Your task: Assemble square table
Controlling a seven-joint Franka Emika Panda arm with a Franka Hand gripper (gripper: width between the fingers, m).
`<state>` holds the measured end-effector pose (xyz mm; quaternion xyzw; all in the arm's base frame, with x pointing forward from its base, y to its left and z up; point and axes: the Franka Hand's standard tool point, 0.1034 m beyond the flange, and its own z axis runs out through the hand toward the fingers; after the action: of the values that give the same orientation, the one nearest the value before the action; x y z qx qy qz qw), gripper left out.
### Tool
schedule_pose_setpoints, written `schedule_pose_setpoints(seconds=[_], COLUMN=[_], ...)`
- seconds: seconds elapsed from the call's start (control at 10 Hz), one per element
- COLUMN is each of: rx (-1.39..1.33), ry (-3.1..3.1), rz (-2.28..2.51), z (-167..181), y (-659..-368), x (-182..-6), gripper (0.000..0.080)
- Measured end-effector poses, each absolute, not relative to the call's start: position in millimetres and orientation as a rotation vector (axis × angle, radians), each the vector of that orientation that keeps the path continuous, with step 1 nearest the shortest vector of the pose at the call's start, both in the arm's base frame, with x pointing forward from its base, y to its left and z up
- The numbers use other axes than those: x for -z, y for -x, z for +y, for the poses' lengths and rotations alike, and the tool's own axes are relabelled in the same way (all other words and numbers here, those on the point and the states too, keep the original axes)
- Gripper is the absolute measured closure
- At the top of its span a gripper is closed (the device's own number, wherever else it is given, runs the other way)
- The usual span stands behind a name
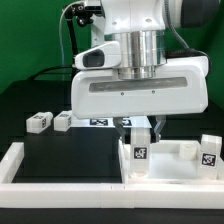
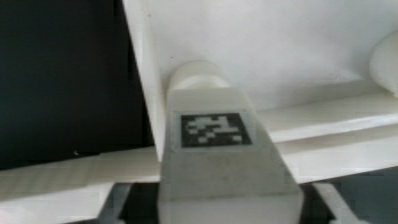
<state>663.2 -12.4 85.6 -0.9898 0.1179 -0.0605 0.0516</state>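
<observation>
**Fingers set either side of an upright leg block**

The gripper (image 1: pixel 141 130) hangs low over the work surface with its fingers (image 1: pixel 158 126) drawn narrow; one leg block (image 1: pixel 139 150) (image 2: pixel 214 130) of the square table stands upright between them, its tag facing outward and its rounded bottom end showing in the wrist view. In the wrist view the block fills the space between the fingers, and the pads press on its flanks. The block sits in an inner corner of the white bars (image 1: pixel 170 172), and a bar crosses just behind it in the wrist view (image 2: pixel 71 178). Beyond the fingers there lies a broad white surface (image 2: pixel 267 40) bordered by the black table (image 2: pixel 63 80); I cannot tell whether it is the square panel or a bar.

Well away from the fingers, to the exterior view's left, two more leg blocks (image 1: pixel 38 121) (image 1: pixel 63 120) lie side by side on the black table. To the exterior view's right of the fingers, a fourth leg block (image 1: pixel 208 152) stands inside the bars, apart from the one between the fingers. A black-and-white tag (image 1: pixel 100 122) shows just beside the fingers on the exterior view's left, half hidden under the gripper's body; what carries it I cannot tell.
</observation>
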Motion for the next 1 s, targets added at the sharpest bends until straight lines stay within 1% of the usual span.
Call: schedule_pose_setpoints(seconds=[0.2,0.5,0.8,1.0], rx=[0.171,0.12,0.054,0.043], ry=[2.97,2.7,2.319,2.244], rz=[0.584,1.278,1.784,1.878], z=[-14.1,-18.4,-14.2,-14.7], y=[-663.0,-662.7,-662.8,-662.6], x=[-85.2,-82.5,-81.5,-81.6], gripper=[0.0505,0.0506,0.0505,0.0505])
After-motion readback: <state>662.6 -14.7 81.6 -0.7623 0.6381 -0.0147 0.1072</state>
